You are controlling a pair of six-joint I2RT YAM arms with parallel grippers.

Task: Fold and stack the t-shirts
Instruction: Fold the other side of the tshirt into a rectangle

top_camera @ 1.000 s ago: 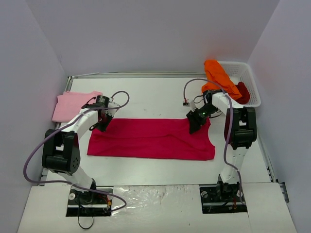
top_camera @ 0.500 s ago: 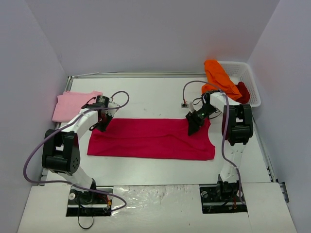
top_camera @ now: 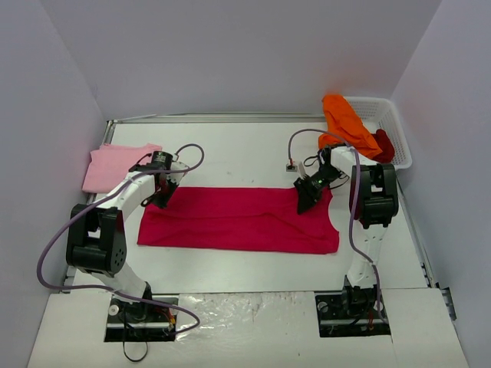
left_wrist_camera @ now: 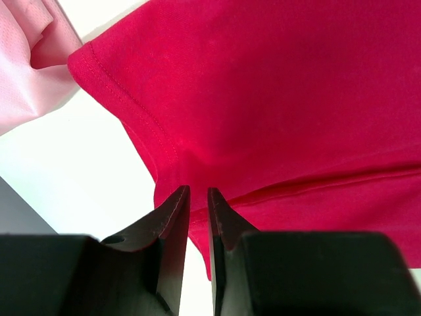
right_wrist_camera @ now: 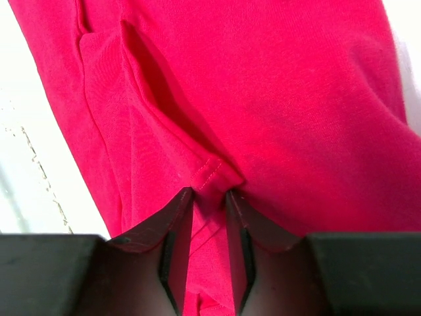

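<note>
The large crimson t-shirt (top_camera: 238,218) lies folded into a long band across the middle of the table. At its far left corner my left gripper (top_camera: 163,198) hovers shut over the edge, and in the left wrist view the cloth (left_wrist_camera: 276,99) lies below the nearly touching fingertips (left_wrist_camera: 198,196). My right gripper (top_camera: 305,201) is down on the far right edge. Its tips (right_wrist_camera: 209,197) squeeze a puckered hem fold of the crimson cloth (right_wrist_camera: 276,85). The pale pink t-shirt (top_camera: 111,165) lies folded at the far left. The orange t-shirt (top_camera: 349,123) and the dark red t-shirt (top_camera: 383,146) hang in the basket.
A white mesh basket (top_camera: 395,119) stands at the far right corner. A small camera board on a grey cable is mounted on the right gripper. The pink cloth (left_wrist_camera: 26,59) sits close to the left gripper's corner. Walls enclose three sides.
The right gripper's jaws have narrowed onto the crimson hem, and its wrist has shifted slightly down. The left arm and the shirts have not moved.
</note>
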